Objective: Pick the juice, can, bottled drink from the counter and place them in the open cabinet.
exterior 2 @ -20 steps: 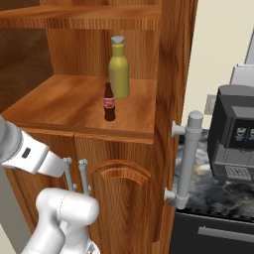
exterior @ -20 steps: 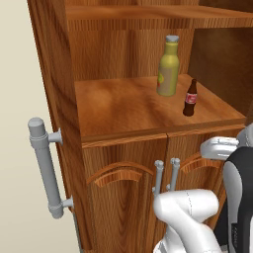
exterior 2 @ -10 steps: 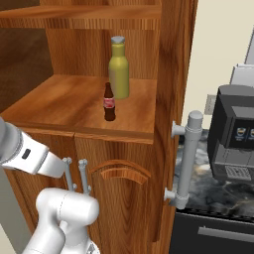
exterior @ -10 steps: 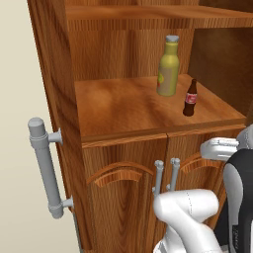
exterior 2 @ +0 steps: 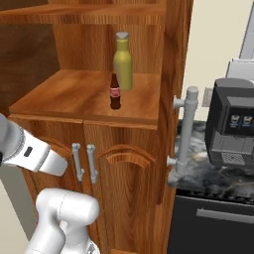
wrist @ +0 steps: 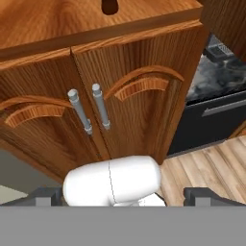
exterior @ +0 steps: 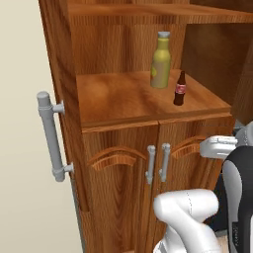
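Note:
On the lower shelf of the open cabinet (exterior: 113, 99) (exterior 2: 64, 92) the tall yellow juice (exterior: 161, 62) (exterior 2: 123, 62) stands upright. Just in front of it is the small dark bottled drink (exterior: 180, 89) (exterior 2: 115, 92), also upright; its base shows at the top of the hand view (wrist: 110, 6). My gripper (wrist: 125, 197) is open with nothing between its fingertips (wrist: 48, 196). It hangs in front of the cabinet's shut lower doors, below the shelf edge. The marbled counter (exterior 2: 198, 173) (wrist: 216, 77) lies to the right of the cabinet. The can is out of view.
Two slim silver handles (exterior: 158, 162) (wrist: 89, 110) sit on the arched lower doors. Thick grey bar handles (exterior: 51, 136) (exterior 2: 186, 129) stick out from the cabinet's sides. A dark coffee machine (exterior 2: 230, 124) stands on the counter above a black appliance front (exterior 2: 213, 218). Wooden floor (wrist: 206, 168) lies below.

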{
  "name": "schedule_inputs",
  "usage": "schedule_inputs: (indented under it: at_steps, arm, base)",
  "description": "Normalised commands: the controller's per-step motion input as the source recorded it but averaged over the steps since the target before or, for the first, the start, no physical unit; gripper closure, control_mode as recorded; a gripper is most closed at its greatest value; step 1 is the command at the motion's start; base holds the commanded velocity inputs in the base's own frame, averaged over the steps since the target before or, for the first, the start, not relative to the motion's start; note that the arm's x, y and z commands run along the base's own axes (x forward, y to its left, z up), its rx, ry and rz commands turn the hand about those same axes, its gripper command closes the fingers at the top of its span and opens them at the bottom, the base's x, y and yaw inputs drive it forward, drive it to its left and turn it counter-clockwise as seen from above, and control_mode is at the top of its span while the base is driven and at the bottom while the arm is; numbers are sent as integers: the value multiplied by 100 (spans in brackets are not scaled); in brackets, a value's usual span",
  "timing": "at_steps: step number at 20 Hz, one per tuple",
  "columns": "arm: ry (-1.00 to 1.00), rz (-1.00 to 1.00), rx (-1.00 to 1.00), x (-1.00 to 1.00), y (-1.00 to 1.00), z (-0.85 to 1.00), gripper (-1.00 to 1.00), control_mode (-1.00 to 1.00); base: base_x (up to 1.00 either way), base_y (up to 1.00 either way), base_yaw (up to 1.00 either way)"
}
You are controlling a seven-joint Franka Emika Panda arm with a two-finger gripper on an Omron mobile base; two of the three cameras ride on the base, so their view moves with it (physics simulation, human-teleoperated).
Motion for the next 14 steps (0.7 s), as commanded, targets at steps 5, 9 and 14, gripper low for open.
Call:
schedule_inputs:
  at_steps: [5, 9, 14]
  arm:
    - [0, 0, 0, 0, 0, 0, -100, 100]
    - [0, 0, 0, 0, 0, 0, -100, 100]
    - [0, 0, 0, 0, 0, 0, -100, 100]
  base:
    - [-100, 37, -13]
    - [-100, 30, -22]
    - [-80, 3, -59]
